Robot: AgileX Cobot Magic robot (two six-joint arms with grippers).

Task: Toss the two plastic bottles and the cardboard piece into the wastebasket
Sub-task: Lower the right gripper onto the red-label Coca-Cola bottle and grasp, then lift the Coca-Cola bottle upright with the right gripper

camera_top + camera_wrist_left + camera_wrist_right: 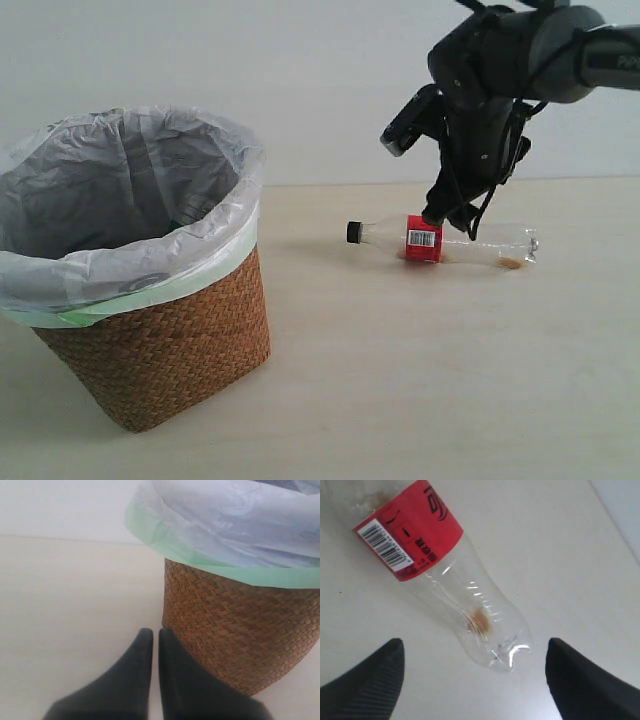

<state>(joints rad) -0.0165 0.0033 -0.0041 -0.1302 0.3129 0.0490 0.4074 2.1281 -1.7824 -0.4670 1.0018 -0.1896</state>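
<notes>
The slim clear bottle [423, 240] with a black cap and red label lies on its side on the table, cap pointing toward the wastebasket [160, 350]. My right gripper [450, 215] hovers just above its middle. In the right wrist view the right gripper [474, 645] stands open, its fingers spread to either side of the base of the bottle [435, 565], not touching it. My left gripper [154, 631] is shut on nothing, held well above the table beside the wicker wall of the wastebasket [235, 630]. The green-capped bottle and the cardboard piece are out of view.
The basket's plastic liner [140, 170] folds over the rim with a green band [210, 567]. A pale wall runs behind the beige table [450, 380]. The left arm does not show in the exterior view.
</notes>
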